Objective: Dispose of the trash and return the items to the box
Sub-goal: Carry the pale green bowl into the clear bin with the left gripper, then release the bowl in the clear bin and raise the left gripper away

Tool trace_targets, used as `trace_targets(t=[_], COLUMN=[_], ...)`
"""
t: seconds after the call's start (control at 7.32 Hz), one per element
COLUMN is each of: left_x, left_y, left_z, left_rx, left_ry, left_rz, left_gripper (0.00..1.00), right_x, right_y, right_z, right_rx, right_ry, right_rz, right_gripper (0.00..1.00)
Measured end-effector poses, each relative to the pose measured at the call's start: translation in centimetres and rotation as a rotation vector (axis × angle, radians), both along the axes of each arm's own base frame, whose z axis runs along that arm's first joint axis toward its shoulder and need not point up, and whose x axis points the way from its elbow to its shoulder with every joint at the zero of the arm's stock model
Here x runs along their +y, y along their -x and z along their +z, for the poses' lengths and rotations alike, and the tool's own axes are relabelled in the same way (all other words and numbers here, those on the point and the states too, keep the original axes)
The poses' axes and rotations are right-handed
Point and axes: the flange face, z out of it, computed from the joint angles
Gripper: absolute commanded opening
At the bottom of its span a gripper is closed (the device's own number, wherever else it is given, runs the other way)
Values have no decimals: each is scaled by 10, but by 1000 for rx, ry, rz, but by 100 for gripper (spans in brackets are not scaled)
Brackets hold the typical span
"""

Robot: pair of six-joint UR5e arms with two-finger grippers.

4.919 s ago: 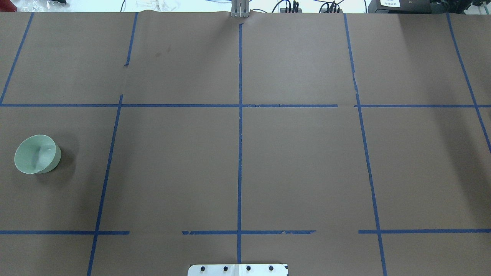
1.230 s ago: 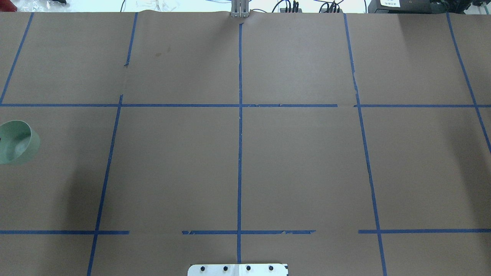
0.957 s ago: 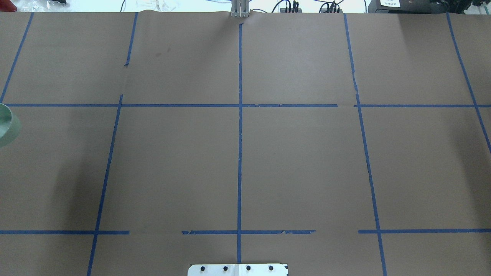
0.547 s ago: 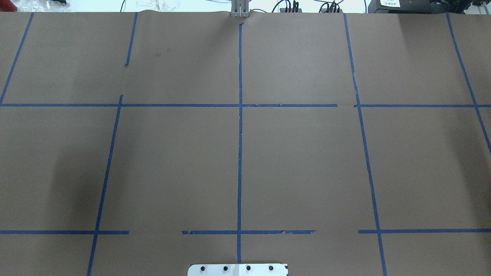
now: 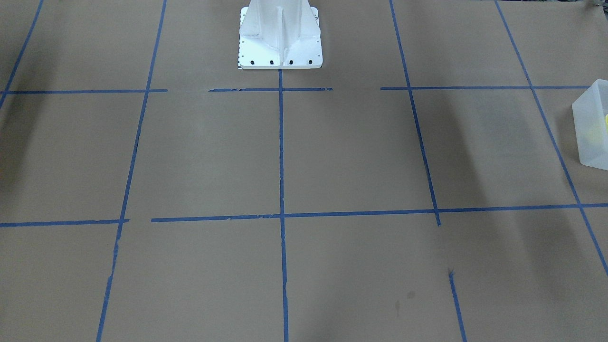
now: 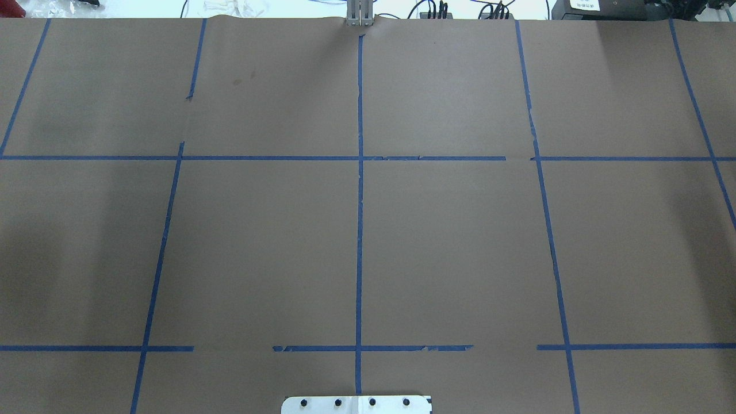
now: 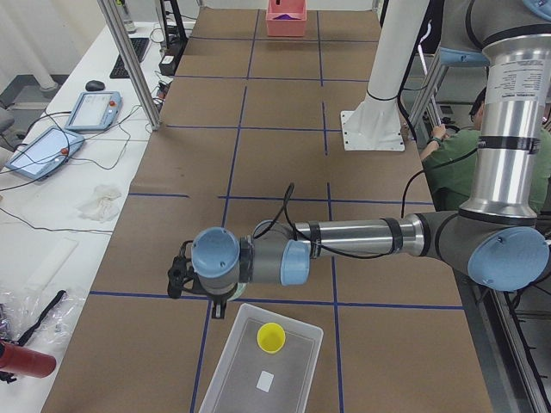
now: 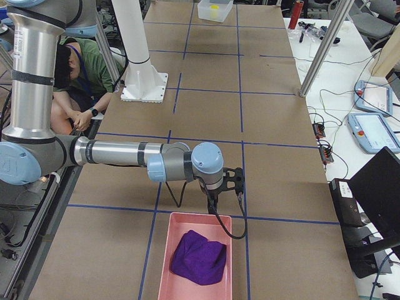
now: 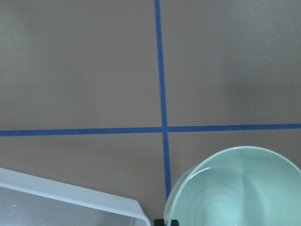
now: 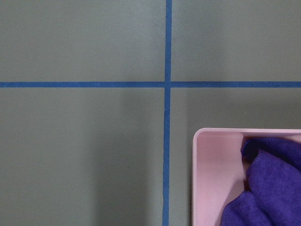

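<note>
Bowl (image 9: 235, 188) left overhead view | left tool (image 9: 165, 222) grips it beside box (image 9: 70, 197) | right tool (image 8: 214, 197) cannot tell

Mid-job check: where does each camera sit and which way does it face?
Front-facing: across the table, looking down toward the white base; box at right edge.
Overhead: behind the robot, looking forward; only the base's plate shows.
Exterior left: table's left end; left arm near, beside the box.
Exterior right: right end; right arm near, beside pink tray.
Left wrist: down on green bowl, box corner.
Right wrist: down on tray, purple cloth.
Shared: box in front-facing and exterior left.
</note>
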Motion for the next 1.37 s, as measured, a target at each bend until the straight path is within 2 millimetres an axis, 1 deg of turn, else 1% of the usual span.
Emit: trace_targets(t=[0.14, 0.27, 0.41, 0.55, 0.68, 0.82, 0.96, 1.09, 1.37], left_x=[15, 27, 39, 53, 67, 76, 79, 78, 74], left_y=[26, 40, 46, 47, 49, 50, 50, 51, 52], left_z=[28, 57, 89, 119, 139, 151, 155, 153, 145], left_rx=[-33, -71, -94, -137, -200, -240, -257, -260, -253], left_ry=[42, 70, 84, 98, 109, 115, 121, 131, 146], left_rz=[-40, -63, -85, -115, -139, -152, -166, -189, -231], left_gripper=[0, 0, 0, 0, 0, 19, 85, 100, 100], right_x=[0, 0, 0, 0, 0, 0, 0, 0, 1], right_y=[0, -1, -1, -1, -1, -1, -1, -1, -1], right_z=[0, -1, -2, -3, -4, -4, -4, -4, -6], right_rx=[0, 2, 4, 6, 8, 9, 10, 11, 12], right_ry=[1, 0, -2, -5, -7, -7, -7, -7, -11], right_rz=[1, 1, 2, 2, 3, 3, 3, 4, 4], right_gripper=[100, 100, 100, 100, 100, 100, 100, 100, 100])
